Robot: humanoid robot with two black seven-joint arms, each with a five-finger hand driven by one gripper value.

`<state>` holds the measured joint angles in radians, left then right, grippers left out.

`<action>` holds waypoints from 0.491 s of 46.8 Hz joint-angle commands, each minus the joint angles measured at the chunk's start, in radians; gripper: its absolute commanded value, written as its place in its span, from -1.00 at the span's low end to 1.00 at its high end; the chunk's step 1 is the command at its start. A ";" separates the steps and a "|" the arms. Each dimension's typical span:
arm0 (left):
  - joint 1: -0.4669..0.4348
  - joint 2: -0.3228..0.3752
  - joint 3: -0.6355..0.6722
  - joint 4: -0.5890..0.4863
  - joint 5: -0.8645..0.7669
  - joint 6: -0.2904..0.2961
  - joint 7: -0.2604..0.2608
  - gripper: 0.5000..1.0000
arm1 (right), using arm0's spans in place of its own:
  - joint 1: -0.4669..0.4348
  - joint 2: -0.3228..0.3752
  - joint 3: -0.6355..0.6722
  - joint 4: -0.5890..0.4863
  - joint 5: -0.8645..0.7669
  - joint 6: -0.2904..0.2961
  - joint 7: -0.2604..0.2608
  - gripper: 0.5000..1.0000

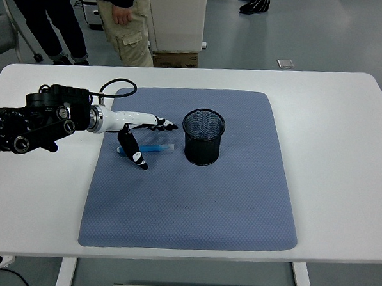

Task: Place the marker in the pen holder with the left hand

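Spanning most of the view, a white table [345, 125] carries a blue-grey mat [194, 201] laid at its middle, with bare white margins on both sides and along the near edge.

Item: marker [153, 148], light blue, lying flat on the mat's left part, pointing roughly left to right. Its left end is partly hidden under the hand; its right end lies just beside the pen holder, apart from it.

Item: pen holder [203, 137], black wire mesh cup, upright on the mat's upper middle. Open mat lies in front of it and to its right.

Item: left hand [137, 128], white with black fingertips, on a black arm entering from the left edge. Fingers spread, stretched toward the pen holder above the marker, with the thumb pointing down over the marker's left end; nothing is gripped.

Item: black cable [117, 88], looping from the wrist over the mat's far left corner.

Background: people standing beyond the far edge; a cardboard box [175, 57] on the floor.

Lettering: none readable anywhere.
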<state>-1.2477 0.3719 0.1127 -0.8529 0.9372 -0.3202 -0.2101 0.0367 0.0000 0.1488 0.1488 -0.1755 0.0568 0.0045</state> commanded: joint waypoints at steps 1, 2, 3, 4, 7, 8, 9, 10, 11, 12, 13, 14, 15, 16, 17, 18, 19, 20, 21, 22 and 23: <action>-0.004 -0.001 0.012 0.000 0.000 -0.003 0.000 1.00 | 0.000 0.000 0.000 0.000 0.001 0.000 0.000 1.00; -0.007 -0.001 0.015 0.000 0.000 -0.005 0.000 1.00 | 0.000 0.000 0.000 0.000 -0.001 0.000 0.000 1.00; -0.010 -0.001 0.018 0.000 0.000 -0.005 0.000 1.00 | 0.000 0.000 0.000 0.000 0.001 0.000 0.000 1.00; -0.010 -0.001 0.021 0.000 0.002 -0.007 0.000 1.00 | 0.000 0.000 0.000 0.000 -0.001 0.000 0.000 1.00; -0.015 -0.001 0.033 0.000 0.002 -0.007 0.000 1.00 | 0.000 0.000 0.000 0.000 0.001 0.000 0.000 1.00; -0.018 -0.001 0.036 0.000 0.002 -0.007 0.000 1.00 | 0.000 0.000 0.000 0.000 -0.001 0.000 0.000 1.00; -0.019 -0.001 0.042 0.000 0.002 -0.007 0.000 1.00 | 0.000 0.000 0.000 0.000 0.001 0.000 0.000 1.00; -0.022 -0.001 0.047 0.000 0.002 -0.007 0.000 1.00 | 0.000 0.000 0.000 0.000 0.001 0.000 0.000 1.00; -0.025 -0.001 0.051 0.000 0.002 -0.007 0.000 1.00 | 0.000 0.000 0.000 0.000 0.001 0.000 0.000 1.00; -0.029 -0.001 0.055 0.000 0.002 -0.007 0.000 1.00 | 0.000 0.000 0.000 0.000 0.001 0.000 0.000 1.00; -0.032 -0.001 0.058 0.000 0.002 -0.008 0.000 1.00 | 0.000 0.000 0.000 0.000 0.001 0.000 0.000 1.00; -0.033 -0.001 0.059 0.000 0.002 -0.008 0.000 1.00 | 0.000 0.000 0.000 0.000 -0.001 0.000 0.000 1.00; -0.036 -0.001 0.061 0.000 0.002 -0.011 0.000 1.00 | 0.000 0.000 0.000 0.000 0.001 0.000 0.000 1.00; -0.036 -0.001 0.061 0.000 0.002 -0.016 0.000 1.00 | 0.000 0.000 0.000 0.000 -0.001 0.000 0.000 1.00; -0.038 0.001 0.061 0.000 0.002 -0.019 0.000 1.00 | 0.000 0.000 0.000 0.000 -0.001 0.000 0.000 1.00; -0.038 -0.001 0.061 0.000 0.002 -0.022 0.000 1.00 | 0.000 0.000 0.000 0.000 0.001 0.000 0.000 1.00; -0.039 -0.001 0.061 0.000 0.002 -0.023 0.000 1.00 | 0.000 0.000 0.000 0.000 -0.001 0.000 0.000 1.00; -0.039 -0.001 0.061 0.000 0.002 -0.025 0.000 1.00 | 0.000 0.000 0.000 0.000 0.001 0.000 0.000 1.00; -0.039 -0.001 0.061 0.000 0.002 -0.026 0.000 1.00 | 0.000 0.000 0.000 0.000 -0.001 0.000 0.000 1.00; -0.039 -0.002 0.061 0.000 0.002 -0.026 0.000 1.00 | 0.000 0.000 0.000 0.000 0.001 0.000 0.000 1.00; -0.039 -0.004 0.061 0.000 0.002 -0.026 0.000 1.00 | 0.000 0.000 0.000 0.000 0.001 0.000 0.000 1.00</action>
<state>-1.2868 0.3715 0.1734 -0.8529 0.9390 -0.3450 -0.2101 0.0368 0.0000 0.1488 0.1488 -0.1756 0.0568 0.0046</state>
